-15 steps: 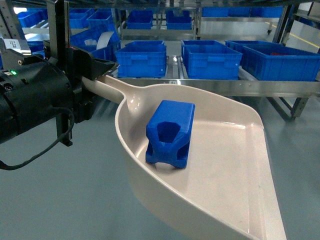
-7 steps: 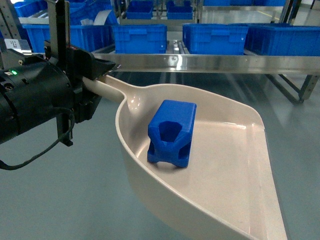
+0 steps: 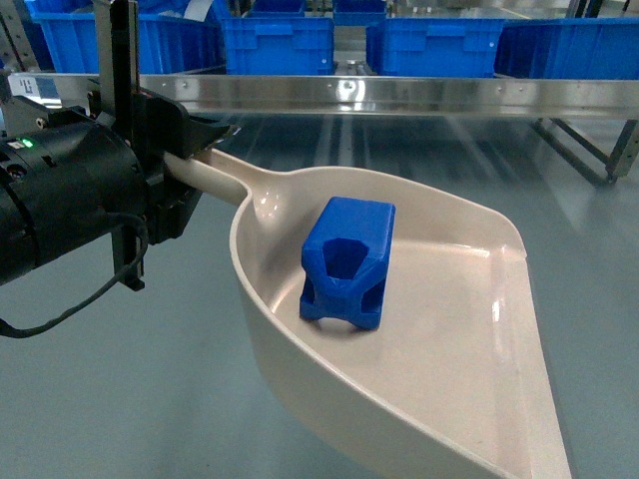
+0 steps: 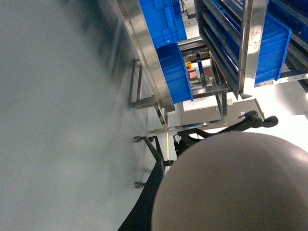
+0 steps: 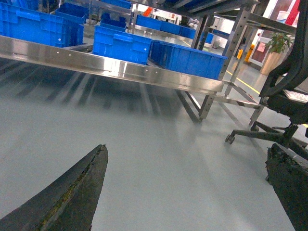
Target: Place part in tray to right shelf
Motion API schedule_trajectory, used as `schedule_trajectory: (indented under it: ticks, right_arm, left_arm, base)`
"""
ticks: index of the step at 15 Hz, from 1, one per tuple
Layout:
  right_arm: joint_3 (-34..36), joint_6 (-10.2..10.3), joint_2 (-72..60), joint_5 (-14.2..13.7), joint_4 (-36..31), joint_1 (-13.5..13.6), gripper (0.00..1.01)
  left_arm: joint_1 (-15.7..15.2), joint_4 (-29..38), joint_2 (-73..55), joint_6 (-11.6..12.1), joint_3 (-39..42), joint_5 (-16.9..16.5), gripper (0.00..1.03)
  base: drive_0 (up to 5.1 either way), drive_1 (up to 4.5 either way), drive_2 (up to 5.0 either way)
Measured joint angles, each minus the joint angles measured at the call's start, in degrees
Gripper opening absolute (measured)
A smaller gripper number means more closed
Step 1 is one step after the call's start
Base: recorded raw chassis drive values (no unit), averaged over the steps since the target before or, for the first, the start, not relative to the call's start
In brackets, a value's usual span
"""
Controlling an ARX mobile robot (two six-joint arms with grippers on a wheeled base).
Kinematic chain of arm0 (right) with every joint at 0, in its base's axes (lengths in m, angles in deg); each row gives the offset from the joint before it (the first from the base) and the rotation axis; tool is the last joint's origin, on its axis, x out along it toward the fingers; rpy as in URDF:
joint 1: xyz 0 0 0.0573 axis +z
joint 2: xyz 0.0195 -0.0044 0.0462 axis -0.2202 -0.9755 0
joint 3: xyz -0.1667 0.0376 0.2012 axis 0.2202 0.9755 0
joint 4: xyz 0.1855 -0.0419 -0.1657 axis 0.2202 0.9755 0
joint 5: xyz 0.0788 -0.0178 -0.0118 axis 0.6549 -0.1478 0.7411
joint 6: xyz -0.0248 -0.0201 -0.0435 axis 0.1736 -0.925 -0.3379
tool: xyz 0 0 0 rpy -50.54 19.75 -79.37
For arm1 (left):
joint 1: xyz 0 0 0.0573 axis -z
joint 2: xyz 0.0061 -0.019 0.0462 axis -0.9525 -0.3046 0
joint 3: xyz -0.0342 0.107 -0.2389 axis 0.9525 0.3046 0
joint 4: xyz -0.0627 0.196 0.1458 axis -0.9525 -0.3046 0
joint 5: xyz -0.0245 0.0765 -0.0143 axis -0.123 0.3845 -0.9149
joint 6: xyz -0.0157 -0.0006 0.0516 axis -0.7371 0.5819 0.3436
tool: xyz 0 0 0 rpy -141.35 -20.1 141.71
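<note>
The bright-blue part (image 3: 347, 261) stands in the cream tray (image 3: 469, 339), near the handle end, hexagonal hollow facing me. My left gripper (image 3: 188, 160) is shut on the tray's handle (image 3: 228, 178) at the left of the head view and holds the tray above the floor. The left wrist view shows the tray's rounded underside (image 4: 236, 183) and one dark finger (image 4: 144, 207), with blue crates, the steel rack and grey floor. The right shelf's steel front rail (image 3: 399, 95) runs across the top, beyond the tray. My right gripper (image 5: 185, 187) stands open over bare floor, nothing between its fingers.
Large blue crates (image 3: 278, 42) sit on the rack behind the rail, also blue crates (image 5: 185, 57) in the right wrist view. Rack legs (image 3: 574, 150) stand at the right. An office chair (image 5: 284, 106) stands on the grey floor to the right.
The shelf rail and crates have slid up in the head view and grown nearer. The tray stays in the left gripper's hold; the part has shifted slightly right in it.
</note>
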Motion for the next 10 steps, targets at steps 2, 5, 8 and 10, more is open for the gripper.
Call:
schedule_trajectory:
  ticks: [2,5,8,10]
  right_arm:
    - [0.0,0.0,0.0,0.0,0.0,0.0,0.98]
    - [0.0,0.0,0.2,0.0,-0.2,0.0,0.98]
    - [0.0,0.0,0.3,0.0,-0.1,0.0,0.98]
    - [0.0,0.0,0.3,0.0,-0.1,0.0,0.98]
  left_arm:
    - [0.0,0.0,0.0,0.0,0.0,0.0,0.12]
    - [0.0,0.1,0.0,0.0,0.0,0.0,0.12]
    - [0.0,0.1,0.0,0.0,0.0,0.0,0.12]
    - [0.0,0.1,0.0,0.0,0.0,0.0,0.12]
  base:
    - [0.0,0.00,0.0]
    - [-0.1,2.67,-2.8]
    - [-0.1,4.01,-4.2]
    - [0.1,4.17,-4.1]
